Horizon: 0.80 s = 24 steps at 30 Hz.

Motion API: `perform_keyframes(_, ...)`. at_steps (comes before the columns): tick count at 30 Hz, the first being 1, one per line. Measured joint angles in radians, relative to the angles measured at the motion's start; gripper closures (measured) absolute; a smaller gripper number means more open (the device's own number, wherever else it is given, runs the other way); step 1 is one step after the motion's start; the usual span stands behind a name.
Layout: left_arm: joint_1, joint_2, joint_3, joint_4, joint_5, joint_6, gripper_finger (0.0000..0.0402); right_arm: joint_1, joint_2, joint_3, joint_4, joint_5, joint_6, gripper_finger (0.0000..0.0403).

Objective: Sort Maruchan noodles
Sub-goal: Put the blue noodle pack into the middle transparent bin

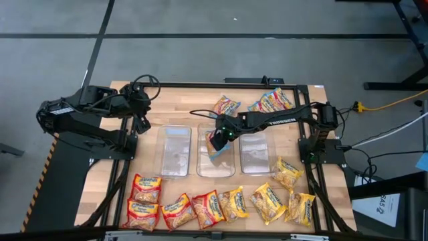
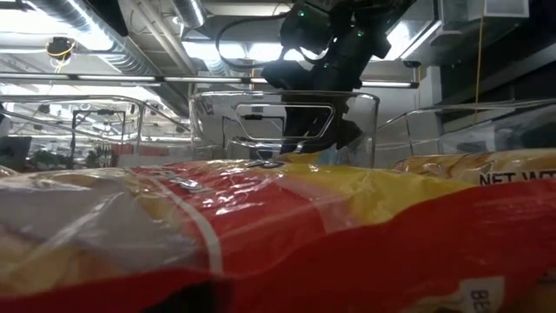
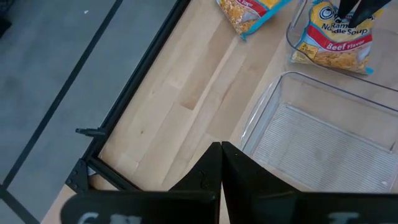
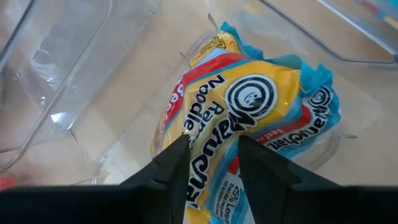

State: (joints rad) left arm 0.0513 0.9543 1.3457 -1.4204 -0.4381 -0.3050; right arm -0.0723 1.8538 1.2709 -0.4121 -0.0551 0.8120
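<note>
A blue-trimmed packet of Maruchan noodles is being held by the right gripper over the middle tub of three clear tubs standing in a row across the centre of the table. In the right wrist view the two dark fingers are being pressed against the crumpled wrapper of the packet, so the jaws are clamped on it; the packet is hanging tilted, its long axis running roughly from the far edge of the table toward the near edge, with the lower end dipping inside the tub. The left tub and the right tub are being left unoccupied. The left gripper is being kept near the table's left edge, just beside the left tub, with its fingers closed together on nothing. Two further blue-trimmed packets and one more are lying along the far edge. Along the near edge, red-orange packets are lying toward the left corner and yellow packets toward the right corner. The table is a pale wooden top in a dark frame, standing on a grey floor. In the low view, a red-orange packet is filling the foreground, and ceiling ducts and strip lights are showing behind the tub.
</note>
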Motion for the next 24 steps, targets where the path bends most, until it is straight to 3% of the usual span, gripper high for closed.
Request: perform_keyframes(24, 0.0, 0.0, 0.0, 0.0, -0.018, 0.0, 0.0401, 0.0, 0.004, 0.063, -0.08, -0.031, -0.005, 0.0338)
